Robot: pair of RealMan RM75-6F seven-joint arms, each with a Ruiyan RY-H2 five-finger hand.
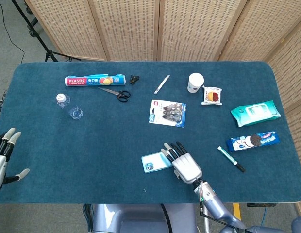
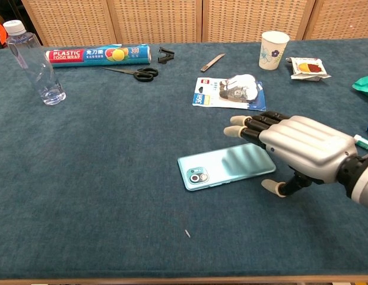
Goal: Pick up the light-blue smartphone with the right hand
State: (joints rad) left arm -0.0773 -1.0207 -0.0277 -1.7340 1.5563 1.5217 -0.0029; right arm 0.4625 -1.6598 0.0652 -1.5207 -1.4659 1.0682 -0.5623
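Observation:
The light-blue smartphone lies flat near the table's front edge, camera end to the left. My right hand hovers palm down over its right end. The fingers are stretched out above the phone, and the thumb reaches down to the cloth just off the phone's near right corner. Nothing is held in that hand. My left hand stays open at the table's front left corner, seen only in the head view.
A carded pack of correction tapes lies just behind the phone. Further back stand a paper cup, a snack packet, a craft knife, scissors, a plastic-wrap box and a water bottle. Pen, cookies and wipes lie right.

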